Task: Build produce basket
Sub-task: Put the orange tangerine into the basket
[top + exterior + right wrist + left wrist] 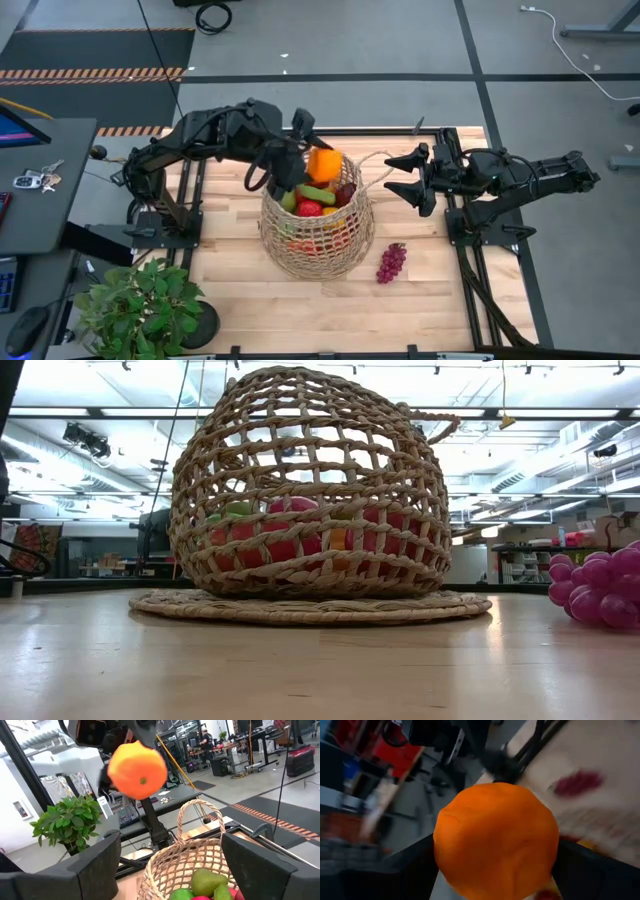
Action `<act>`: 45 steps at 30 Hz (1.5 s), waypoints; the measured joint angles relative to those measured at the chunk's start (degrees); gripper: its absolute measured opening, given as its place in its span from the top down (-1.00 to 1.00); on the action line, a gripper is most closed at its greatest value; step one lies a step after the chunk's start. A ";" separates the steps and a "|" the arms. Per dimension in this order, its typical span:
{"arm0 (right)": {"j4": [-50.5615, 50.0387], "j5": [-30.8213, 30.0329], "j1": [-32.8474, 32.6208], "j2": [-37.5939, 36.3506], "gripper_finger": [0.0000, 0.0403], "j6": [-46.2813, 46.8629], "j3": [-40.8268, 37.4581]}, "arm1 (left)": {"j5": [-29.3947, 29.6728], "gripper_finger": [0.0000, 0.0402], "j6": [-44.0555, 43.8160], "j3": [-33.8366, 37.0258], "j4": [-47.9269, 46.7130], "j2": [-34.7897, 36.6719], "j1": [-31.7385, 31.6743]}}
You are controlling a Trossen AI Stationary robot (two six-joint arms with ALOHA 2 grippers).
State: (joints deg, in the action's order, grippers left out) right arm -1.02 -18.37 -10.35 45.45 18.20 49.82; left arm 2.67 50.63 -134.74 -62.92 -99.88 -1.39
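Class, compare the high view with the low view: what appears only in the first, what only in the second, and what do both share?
Only the high view shows the left claw holding the orange above the basket, the right claw open beside the rim, and the potted plant. Only the low view shows the round woven mat under the basket and the room's ceiling lights behind it. Both show the basket, the produce inside it, and the purple grapes lying on the table outside.

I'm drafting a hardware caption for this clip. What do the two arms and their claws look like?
Both arms are black and jointed, with bulky housings and dark cables running along them, mounted at opposite table edges. The left claw and right claw each end in two flat, dark, wedge-shaped fingers. No markings are legible.
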 joint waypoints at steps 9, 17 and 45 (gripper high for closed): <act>0.00 -0.21 0.00 0.00 -0.73 -0.23 0.00 | 13.13 -0.63 21.04 0.00 0.03 0.00 1.76; 0.00 -1.49 0.00 0.00 -0.73 -0.39 0.00 | 19.58 -0.63 24.86 0.00 0.02 0.00 2.32; 2.56 -0.15 0.00 0.02 -0.73 0.24 0.02 | -36.04 -0.63 -63.66 0.02 27.11 -1.05 -16.01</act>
State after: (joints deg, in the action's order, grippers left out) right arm 1.54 -18.52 -10.35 45.47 18.44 49.84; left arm -33.37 -13.04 -134.72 -35.81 -100.92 -17.40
